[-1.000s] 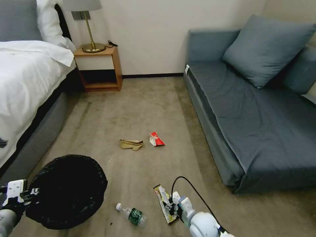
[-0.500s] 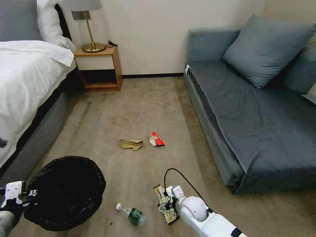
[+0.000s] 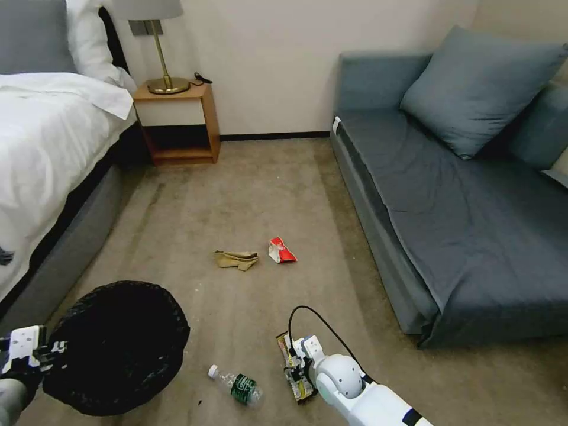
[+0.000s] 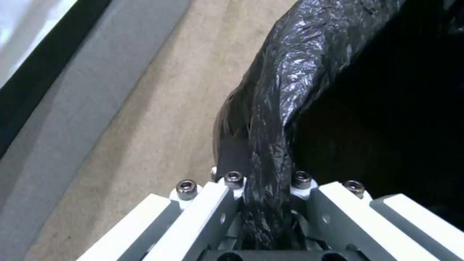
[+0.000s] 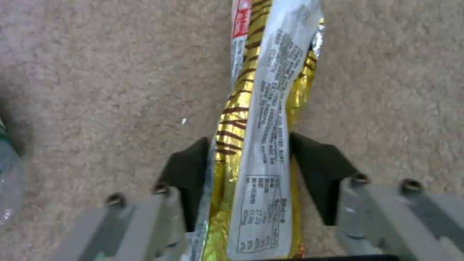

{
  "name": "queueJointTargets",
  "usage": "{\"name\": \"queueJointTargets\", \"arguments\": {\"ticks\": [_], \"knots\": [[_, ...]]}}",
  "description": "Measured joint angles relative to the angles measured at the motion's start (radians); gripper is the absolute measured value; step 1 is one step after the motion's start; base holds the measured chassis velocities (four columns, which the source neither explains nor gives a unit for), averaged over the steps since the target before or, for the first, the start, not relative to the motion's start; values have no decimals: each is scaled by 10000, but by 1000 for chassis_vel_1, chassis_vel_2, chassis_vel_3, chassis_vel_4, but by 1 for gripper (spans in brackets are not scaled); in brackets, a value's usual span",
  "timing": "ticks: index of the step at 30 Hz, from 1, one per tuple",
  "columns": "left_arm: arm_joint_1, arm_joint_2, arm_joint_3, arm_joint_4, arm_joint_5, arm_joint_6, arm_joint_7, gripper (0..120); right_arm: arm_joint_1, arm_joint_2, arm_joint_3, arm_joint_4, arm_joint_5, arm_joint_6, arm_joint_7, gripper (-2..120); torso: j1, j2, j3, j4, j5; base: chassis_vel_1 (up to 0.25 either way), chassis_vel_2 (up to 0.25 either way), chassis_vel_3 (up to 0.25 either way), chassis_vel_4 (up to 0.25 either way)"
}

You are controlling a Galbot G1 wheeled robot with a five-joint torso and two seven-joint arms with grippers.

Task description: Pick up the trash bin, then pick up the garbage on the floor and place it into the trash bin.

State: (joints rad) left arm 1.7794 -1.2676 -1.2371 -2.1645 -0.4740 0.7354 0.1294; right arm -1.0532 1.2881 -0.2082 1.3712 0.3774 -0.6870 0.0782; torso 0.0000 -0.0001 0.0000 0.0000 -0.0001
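The right arm reaches down from the robot's lower right, its white rounded wrist bent steeply toward the beige carpet floor (image 3: 260, 195), a black cable looping up behind it. The right gripper (image 5: 249, 159) sits low over the long gold-yellow snack wrapper (image 5: 263, 119), its dark fingers (image 5: 186, 174) spread to either side of the wrapper's middle, one close against each edge; they straddle it without being clenched on it, and the wrapper lies flat on the carpet.

Taking that wrapper as the landmark: the clear plastic bottle with a green label and white cap (image 3: 236, 384) lies on its side just beside it, toward the robot's left. The red-and-white packet (image 3: 280, 251) and the crumpled tan paper piece (image 3: 236, 259) lie farther out across the carpet, toward the wooden nightstand (image 3: 177, 121), near each other but apart.

Well to the left of the wrapper, the left arm is held low and forward at the robot's side. The left gripper (image 4: 263, 188) is clenched on the rim of the low round trash bin with its glossy black plastic bag liner (image 3: 115, 343), the bunched liner pinched between its white fingers (image 4: 212, 203). The bin's mouth faces up, next to the grey base of the white-sheeted bed (image 3: 53, 148).
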Motion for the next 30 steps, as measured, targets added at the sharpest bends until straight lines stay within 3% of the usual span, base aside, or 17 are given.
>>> {"name": "queueJointTargets", "arguments": {"ticks": [7,12,16,20,26,30], "knots": [[0,0,9,3,0,0,0,3,-60,-87,114,228,42,23,-40,22,0,0,0,0,2,0,0,0,0],[-7,0,49,3,-1,0,0,3,-148,-612,420,1757,387,324,-92,1,0,0,0,0,2,0,0,0,0],[5,1,56,1,-3,0,0,3,-3,-1016,416,2948,932,612,-207,0,0,1,0,-1,0,0,0,0,0],[19,-4,79,-23,-10,0,0,3,587,-1151,19,4194,1722,1621,-360,0,0,1,0,-1,0,0,0,0,0],[54,-89,117,-94,-14,0,0,3,2051,-364,-1487,4730,2214,3309,-820,0,0,1,0,0,0,0,0,0,0],[47,-138,154,-130,-12,0,-1,3,2645,348,-2285,4407,2129,3695,-931,0,0,1,0,2,-2,0,0,0,0]]}}
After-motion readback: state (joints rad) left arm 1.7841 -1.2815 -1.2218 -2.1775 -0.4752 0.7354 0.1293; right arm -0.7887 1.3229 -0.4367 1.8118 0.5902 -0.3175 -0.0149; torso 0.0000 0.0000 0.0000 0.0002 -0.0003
